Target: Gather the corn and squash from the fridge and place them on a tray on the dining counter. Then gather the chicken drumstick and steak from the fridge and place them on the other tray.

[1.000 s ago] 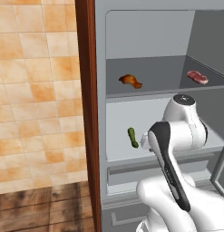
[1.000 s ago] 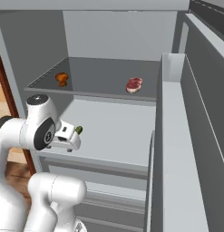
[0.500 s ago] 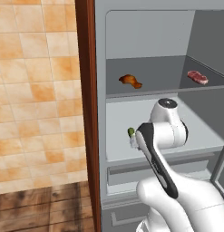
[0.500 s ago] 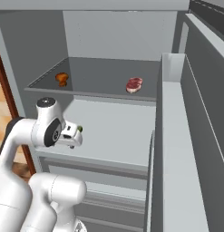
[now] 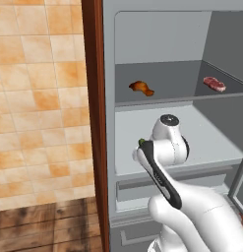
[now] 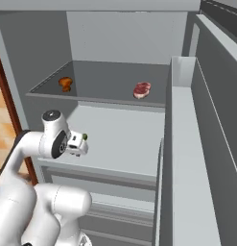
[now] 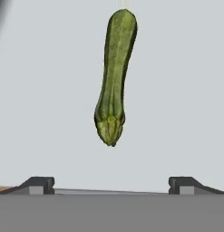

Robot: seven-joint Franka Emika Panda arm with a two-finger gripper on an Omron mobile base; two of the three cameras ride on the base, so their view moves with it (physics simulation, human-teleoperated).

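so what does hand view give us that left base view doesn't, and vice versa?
Hand view alone: the squash along its whole length, a long green vegetable lying on the pale shelf floor, stem end toward the camera, with the gripper open, tips spread either side and short of it, touching nothing.

Left base view alone: the upper shelf with the chicken drumstick at left and the steak at right, the brown fridge side panel, the tiled wall.

Shared: the squash, in the left base view a green sliver beside the wrist, and the lower shelf.

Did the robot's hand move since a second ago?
Yes. The gripper has swung left along the lower fridge shelf, toward the squash near the fridge's left wall. Its jaws are open.
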